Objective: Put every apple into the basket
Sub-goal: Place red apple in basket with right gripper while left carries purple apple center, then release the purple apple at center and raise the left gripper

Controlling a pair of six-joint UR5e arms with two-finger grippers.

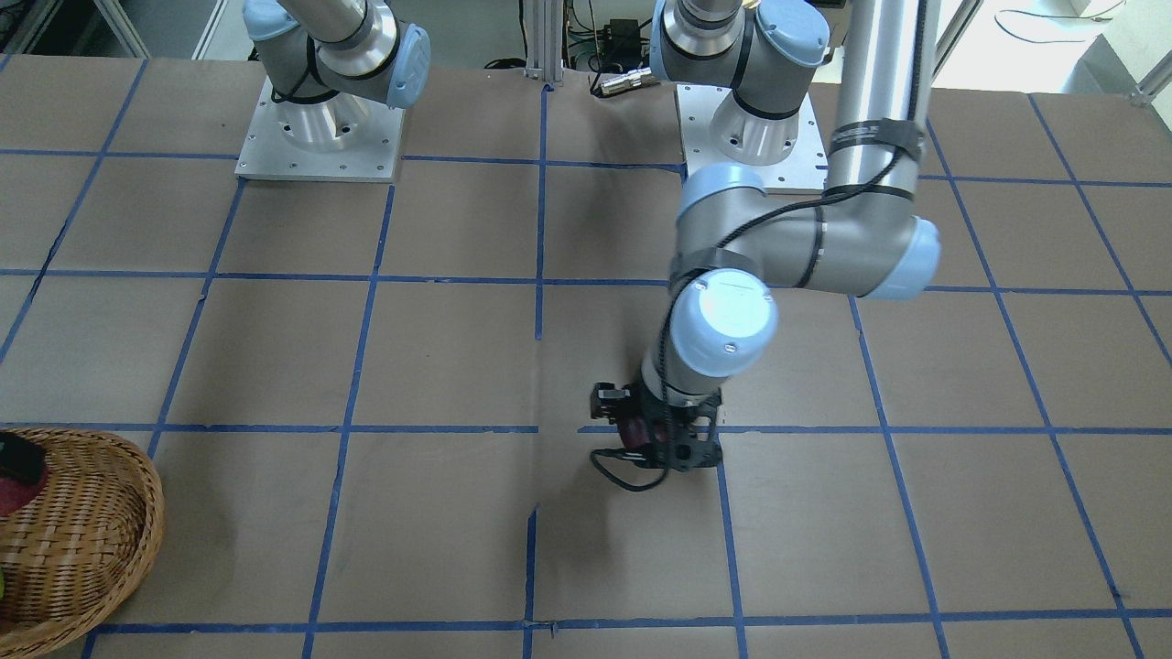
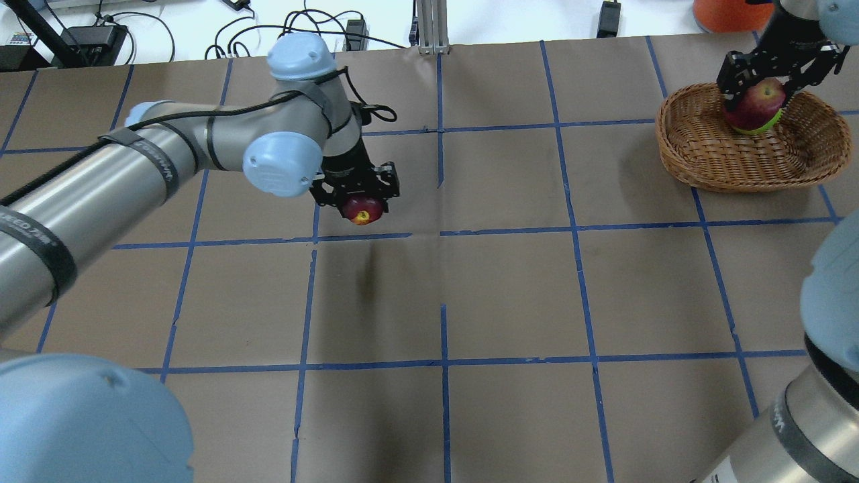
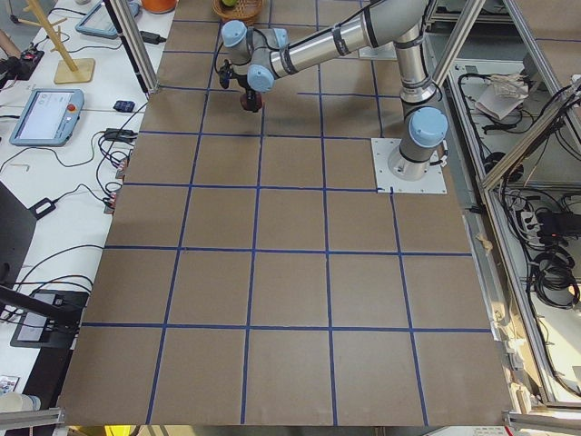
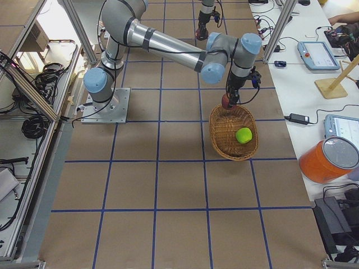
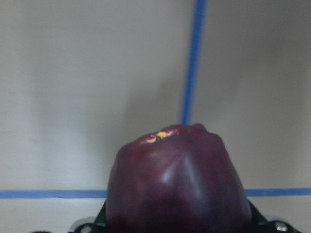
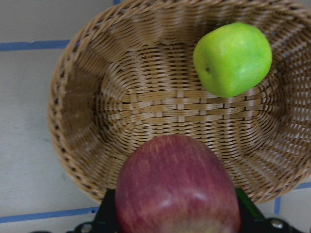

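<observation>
Left end effector around maroon apple

We only get half the basket, chopped off at the front view's edge, and from overhead the red apple hides most of the green apple.

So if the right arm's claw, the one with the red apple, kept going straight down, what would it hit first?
The basket: the right claw points down over its wall just inside the rim, so the red apple it holds would likely touch there first. The green apple lies off to one side.
</observation>
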